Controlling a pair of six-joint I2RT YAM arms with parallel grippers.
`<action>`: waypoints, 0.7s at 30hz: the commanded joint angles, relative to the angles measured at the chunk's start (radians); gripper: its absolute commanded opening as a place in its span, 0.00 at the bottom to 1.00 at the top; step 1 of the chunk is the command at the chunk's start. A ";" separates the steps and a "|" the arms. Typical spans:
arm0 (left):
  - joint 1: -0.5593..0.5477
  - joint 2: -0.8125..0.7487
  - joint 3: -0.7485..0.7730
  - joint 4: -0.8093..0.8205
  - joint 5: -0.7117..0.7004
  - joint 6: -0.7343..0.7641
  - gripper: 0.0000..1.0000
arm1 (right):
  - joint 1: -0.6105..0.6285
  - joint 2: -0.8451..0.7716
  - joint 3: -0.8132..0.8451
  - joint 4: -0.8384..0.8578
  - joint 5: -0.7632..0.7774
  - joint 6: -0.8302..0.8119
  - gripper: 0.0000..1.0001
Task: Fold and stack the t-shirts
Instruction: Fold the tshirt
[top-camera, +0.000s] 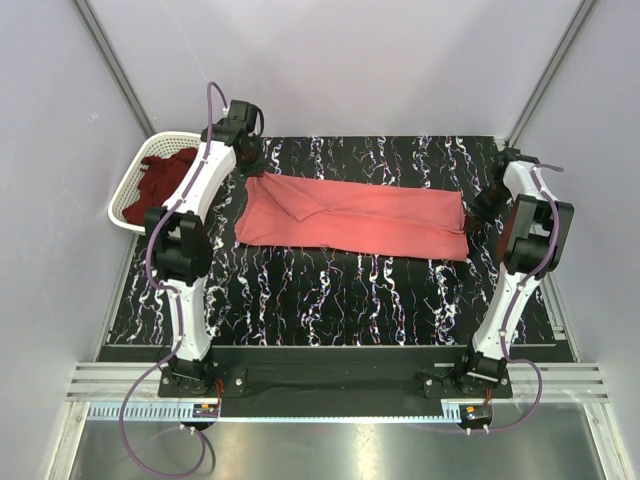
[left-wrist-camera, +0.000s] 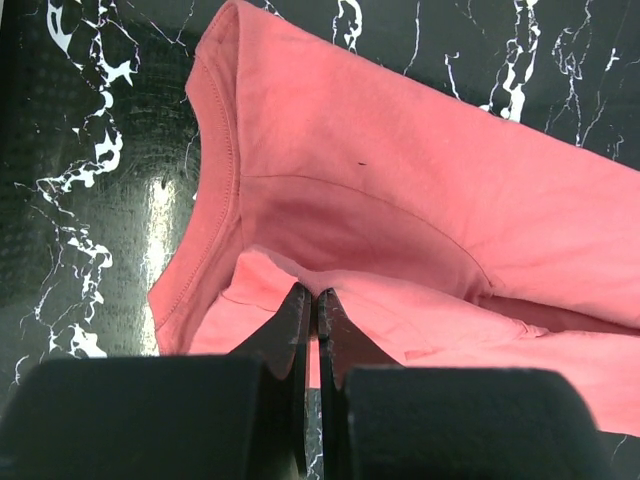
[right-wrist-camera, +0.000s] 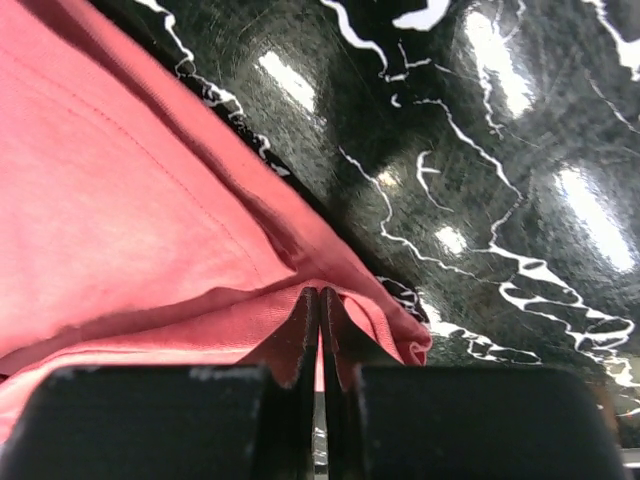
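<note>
The salmon-pink t-shirt (top-camera: 355, 215) lies across the middle of the dark marbled table (top-camera: 330, 300) as a long band, with a flap turned over near its left end. My left gripper (top-camera: 254, 165) is at that left end, by the collar (left-wrist-camera: 215, 180), shut on a raised fold of the pink cloth (left-wrist-camera: 400, 180); the jaws (left-wrist-camera: 311, 296) pinch it at their tips. At the shirt's right end, my right gripper (top-camera: 478, 208) is also shut on a pinch of the hem (right-wrist-camera: 120, 200), fingertips together (right-wrist-camera: 319, 296). The dark maroon t-shirt (top-camera: 165, 185) sits crumpled in the basket.
A white lattice basket (top-camera: 128, 198) stands at the table's far left edge, just beside the left arm. White walls and metal frame posts enclose the table on three sides. Marbled table surface shows in front of the shirt.
</note>
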 joint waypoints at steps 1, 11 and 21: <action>0.020 0.015 0.044 0.044 0.020 0.017 0.03 | 0.005 0.031 0.051 -0.024 -0.019 0.011 0.04; 0.027 0.024 0.123 0.022 -0.011 0.028 0.60 | 0.005 0.067 0.187 -0.119 0.099 -0.030 0.41; 0.116 -0.411 -0.503 0.100 0.149 0.053 0.68 | 0.006 -0.229 -0.132 -0.055 0.024 -0.039 0.83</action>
